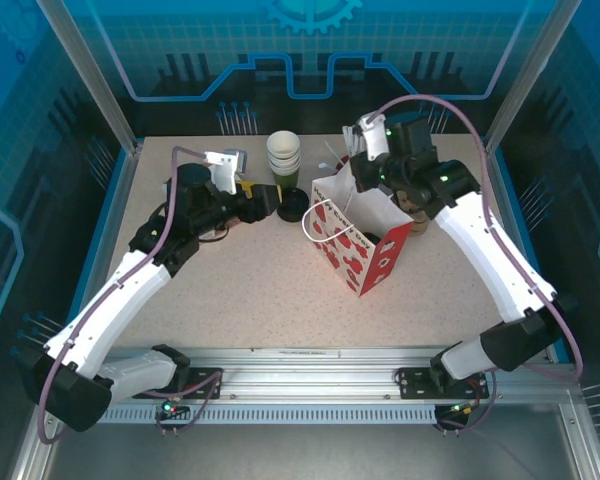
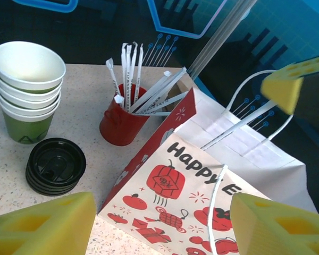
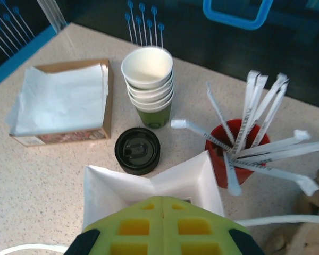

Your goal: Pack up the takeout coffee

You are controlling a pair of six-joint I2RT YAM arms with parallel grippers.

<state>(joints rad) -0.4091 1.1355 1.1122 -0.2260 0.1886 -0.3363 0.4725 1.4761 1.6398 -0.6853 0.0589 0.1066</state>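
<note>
The takeout coffee is hidden from view. A white paper bag [image 1: 358, 245] with red prints stands open in the middle of the table. In the left wrist view its printed side [image 2: 170, 180] faces me, and the right wrist view looks down on its white inner wall [image 3: 127, 191]. My right gripper [image 1: 370, 185] hovers over the bag's mouth, its yellow-green fingers closed on a wrapped straw that hangs down into the bag. My left gripper [image 1: 268, 198] waits left of the bag, jaws wide apart [image 2: 159, 223] and empty.
A stack of lidless green cups [image 1: 283, 155] stands at the back, with a pile of black lids [image 1: 293, 205] in front of it. A red cup of wrapped straws [image 3: 228, 159] sits behind the bag. A box of napkins [image 3: 64, 101] lies at the back left.
</note>
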